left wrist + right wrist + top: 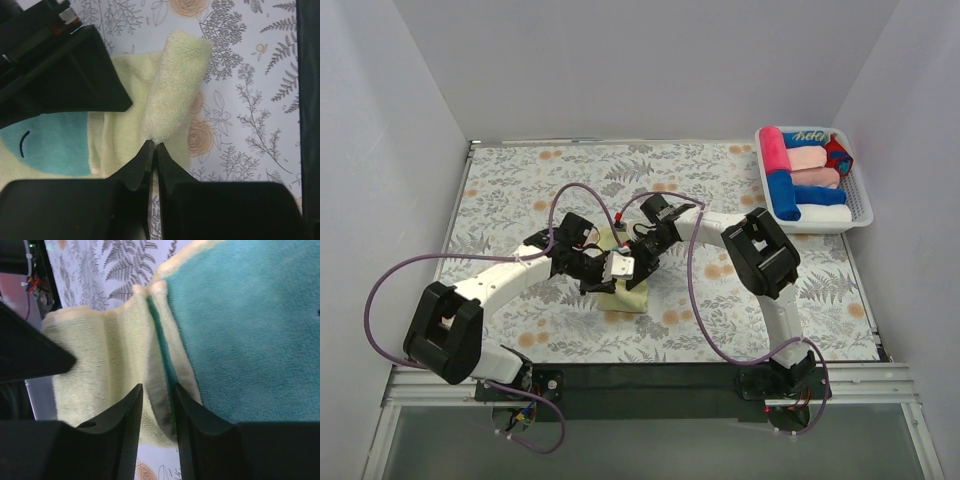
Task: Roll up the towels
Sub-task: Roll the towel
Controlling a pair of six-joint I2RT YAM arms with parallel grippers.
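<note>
The pale yellow towel (628, 298) lies on the table's middle, mostly hidden under both grippers. In the left wrist view its end is turned up into a soft roll (177, 85) beside the teal-green patch (50, 145). My left gripper (154, 145) is shut on the roll's near edge; from above it (610, 271) sits over the towel. My right gripper (157, 390) is open around a raised fold of the same towel (100, 350) next to the teal patch (250, 330); from above it (633, 261) meets the left one. No flat blue towel shows.
A white basket (860, 212) at the back right holds several rolled towels, pink, blue and white. The right gripper's black body (60, 75) crowds the left wrist view. The floral table cover (520, 190) ends at a black strip by the arm bases.
</note>
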